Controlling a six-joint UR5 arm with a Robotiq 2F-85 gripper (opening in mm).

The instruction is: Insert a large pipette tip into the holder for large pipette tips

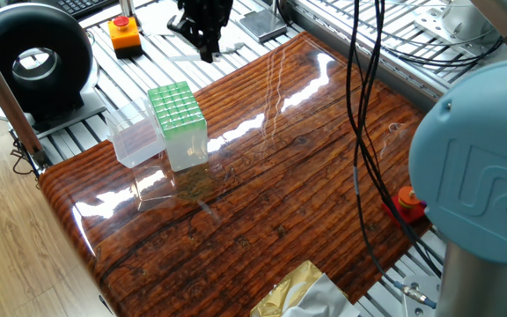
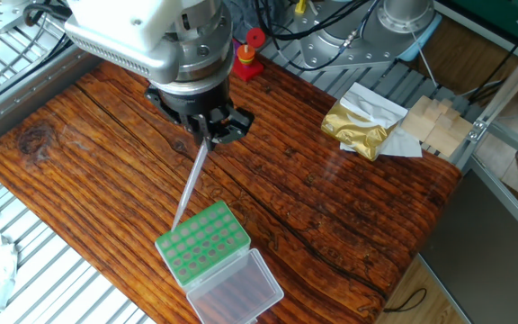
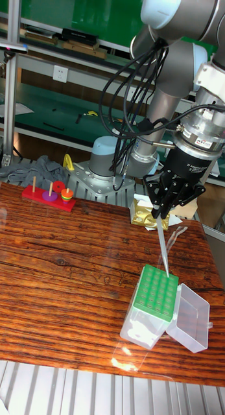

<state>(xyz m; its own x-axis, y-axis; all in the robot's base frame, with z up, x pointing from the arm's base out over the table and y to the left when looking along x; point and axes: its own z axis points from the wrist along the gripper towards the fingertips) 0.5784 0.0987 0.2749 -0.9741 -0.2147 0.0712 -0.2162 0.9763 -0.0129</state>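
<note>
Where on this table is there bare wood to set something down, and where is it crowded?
Bare wood spans the middle of the table, between the holder for large pipette tips and the gold foil bag. It is crowded at the holder, where the gripper hangs holding the large pipette tip.
</note>
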